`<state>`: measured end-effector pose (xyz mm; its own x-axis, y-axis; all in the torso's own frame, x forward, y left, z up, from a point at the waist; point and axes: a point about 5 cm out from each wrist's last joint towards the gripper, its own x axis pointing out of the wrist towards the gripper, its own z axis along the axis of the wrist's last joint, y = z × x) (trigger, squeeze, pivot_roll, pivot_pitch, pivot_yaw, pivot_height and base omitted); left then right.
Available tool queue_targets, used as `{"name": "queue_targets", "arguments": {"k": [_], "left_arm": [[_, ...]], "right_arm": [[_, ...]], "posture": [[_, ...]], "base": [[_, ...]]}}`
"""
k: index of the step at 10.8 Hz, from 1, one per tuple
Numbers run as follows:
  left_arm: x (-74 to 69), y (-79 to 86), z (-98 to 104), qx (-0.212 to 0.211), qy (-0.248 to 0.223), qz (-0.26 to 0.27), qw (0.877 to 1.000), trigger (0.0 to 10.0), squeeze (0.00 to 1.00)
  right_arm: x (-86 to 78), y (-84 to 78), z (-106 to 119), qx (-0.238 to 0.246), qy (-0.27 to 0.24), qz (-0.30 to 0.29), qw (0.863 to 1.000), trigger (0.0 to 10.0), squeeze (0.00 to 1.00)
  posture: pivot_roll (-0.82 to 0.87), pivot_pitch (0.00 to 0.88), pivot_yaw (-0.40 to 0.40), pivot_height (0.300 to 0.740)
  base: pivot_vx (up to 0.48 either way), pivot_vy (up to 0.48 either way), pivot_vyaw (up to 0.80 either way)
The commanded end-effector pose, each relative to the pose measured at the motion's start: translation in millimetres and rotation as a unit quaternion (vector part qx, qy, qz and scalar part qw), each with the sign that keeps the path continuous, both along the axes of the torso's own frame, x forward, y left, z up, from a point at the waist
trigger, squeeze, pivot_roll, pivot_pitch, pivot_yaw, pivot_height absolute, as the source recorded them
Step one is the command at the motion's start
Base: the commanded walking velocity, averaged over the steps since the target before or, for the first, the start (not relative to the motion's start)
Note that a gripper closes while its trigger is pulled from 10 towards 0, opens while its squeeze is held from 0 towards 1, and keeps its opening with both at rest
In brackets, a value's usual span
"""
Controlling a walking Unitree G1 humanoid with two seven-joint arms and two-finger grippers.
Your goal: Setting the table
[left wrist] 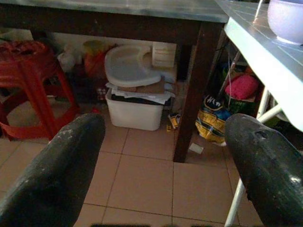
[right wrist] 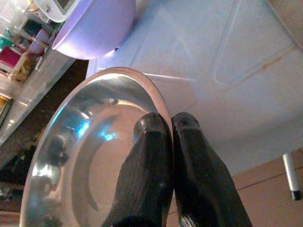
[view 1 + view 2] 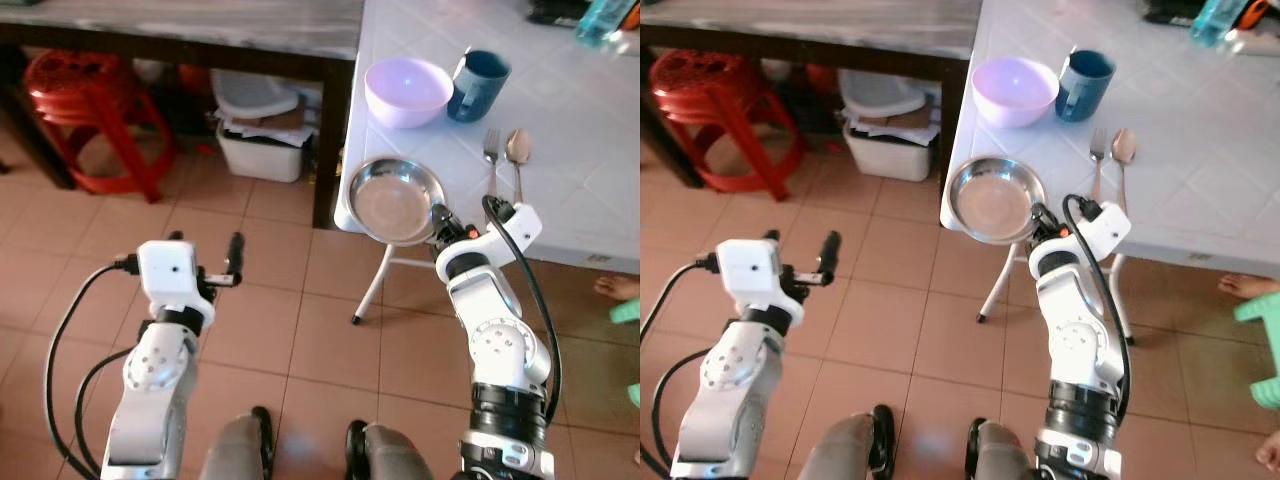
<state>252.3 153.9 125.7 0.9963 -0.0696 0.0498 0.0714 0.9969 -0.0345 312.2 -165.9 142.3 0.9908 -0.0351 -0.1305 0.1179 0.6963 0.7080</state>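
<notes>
Gripping one plate [image 3: 396, 199] (right tool [image 3: 440, 215])

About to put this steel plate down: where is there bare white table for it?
The right gripper holds the round steel plate at the white tiled table corner. Bare tile lies right of the fork and spoon. It is crowded behind, by the lilac bowl and blue mug.
</notes>
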Motion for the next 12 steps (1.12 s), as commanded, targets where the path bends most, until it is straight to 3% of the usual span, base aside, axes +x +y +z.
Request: {"name": "queue_targets", "arguments": {"k": [1,4,7,12], "left_arm": [[-1.2,1.8,-2,0.002,0.002,-0.002,1.0,10.0,0.0],[-0.7,0.2,-2,-0.001,0.001,-0.004,1.0,10.0,0.0],[1.1,0.1,-2,-0.001,-0.002,0.0,1.0,10.0,0.0],[2.9,-1.2,-2,-0.005,-0.005,0.004,1.0,10.0,0.0]], "right_arm": [[-5.2,-4.6,-23,-0.012,0.055,-0.014,0.998,0.0,0.0],[-0.1,-5.2,-2,-0.078,-0.01,-0.002,0.997,0.0,0.0],[5.4,6.7,20,-0.142,-0.083,0.041,0.986,0.0,0.0],[3.5,16.1,28,-0.197,-0.129,0.074,0.969,0.0,0.0]], "posture": [[-0.01,0.19,-0.002,0.74],[-0.01,0.188,-0.002,0.74],[-0.01,0.183,-0.005,0.74],[-0.02,0.177,-0.011,0.74]], "base": [[0.315,0.364,0.0],[0.317,0.361,0.0],[0.319,0.359,0.0],[0.316,0.362,0.0]]}}
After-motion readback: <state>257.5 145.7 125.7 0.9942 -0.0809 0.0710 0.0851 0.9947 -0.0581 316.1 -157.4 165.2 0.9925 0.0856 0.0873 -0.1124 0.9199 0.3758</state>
